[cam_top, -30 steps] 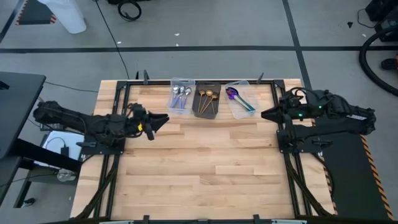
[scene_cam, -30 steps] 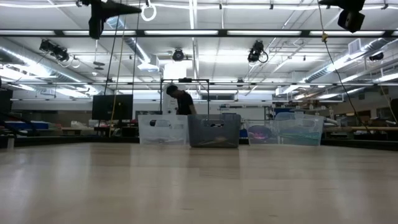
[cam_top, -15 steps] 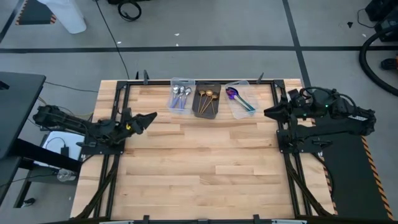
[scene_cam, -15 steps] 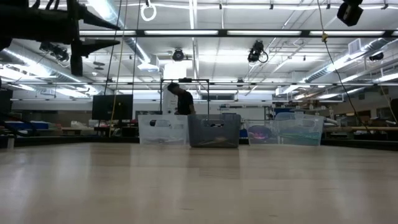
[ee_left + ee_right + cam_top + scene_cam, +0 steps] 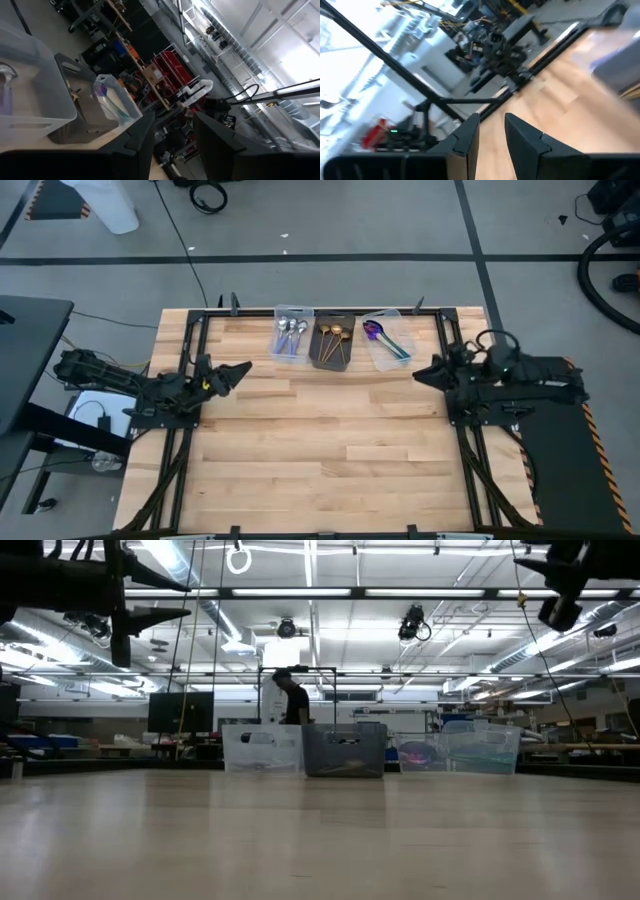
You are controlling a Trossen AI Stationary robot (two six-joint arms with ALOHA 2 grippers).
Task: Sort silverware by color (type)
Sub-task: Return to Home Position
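Where the left wrist view looks past them, the fingers (image 5: pixel 142 145) of the left gripper (image 5: pixel 243 368) stand parted and bare, gripping nothing. The right wrist view shows the same of the right gripper (image 5: pixel 420 372), its two fingers a little apart with only wood between them. The high view cannot settle either gap, but it alone places both: the left gripper hangs over the left side of the table (image 5: pixel 320 450), the right gripper over the right side, each pointing inward. From above, the right tip seems just beside a bin's corner; the low view corrects this, showing both arms high in its top corners, well clear of the wood. Along the far edge the high view lays the silverware out sorted: silver spoons (image 5: pixel 290 333) in the left clear bin (image 5: pixel 292 309); gold spoons (image 5: pixel 335 338) in the dark bin (image 5: pixel 333 365) just beside it; rainbow spoons (image 5: pixel 384 338) in the right clear bin (image 5: pixel 402 332), which lies askew and slightly apart. The low view gives only three bin walls in a row, a purple tint in the right one; it also shows a person (image 5: pixel 293 700) in the room behind. The left wrist view catches one silver bowl through the nearest clear wall.
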